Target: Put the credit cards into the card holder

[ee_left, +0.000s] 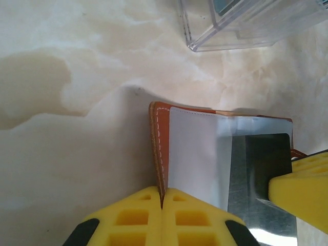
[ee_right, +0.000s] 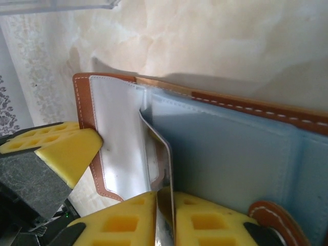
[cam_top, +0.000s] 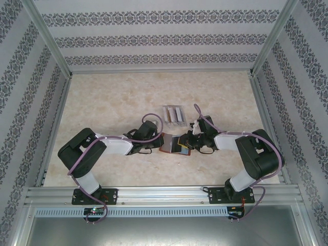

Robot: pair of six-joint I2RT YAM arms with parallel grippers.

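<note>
The brown leather card holder (cam_top: 173, 143) lies open in the middle of the table, between both grippers. My left gripper (ee_left: 163, 201) is shut on its stitched left edge, beside a pale inner pocket (ee_left: 195, 154). A thin reflective credit card (ee_right: 166, 164) stands on edge with its far end inside a pocket of the card holder (ee_right: 230, 148). My right gripper (ee_right: 165, 199) straddles the card's near end, jaws slightly parted, and the card sits slanted in the narrow gap. The same card (ee_left: 259, 164) looks dark in the left wrist view, with a right finger (ee_left: 302, 192) at it.
A clear plastic rack (cam_top: 173, 115) with more pale cards in it stands just behind the card holder, and its corner (ee_left: 246, 25) is close. Patterned walls and metal rails enclose the marbled table (cam_top: 113, 97). The two arms nearly meet at the centre.
</note>
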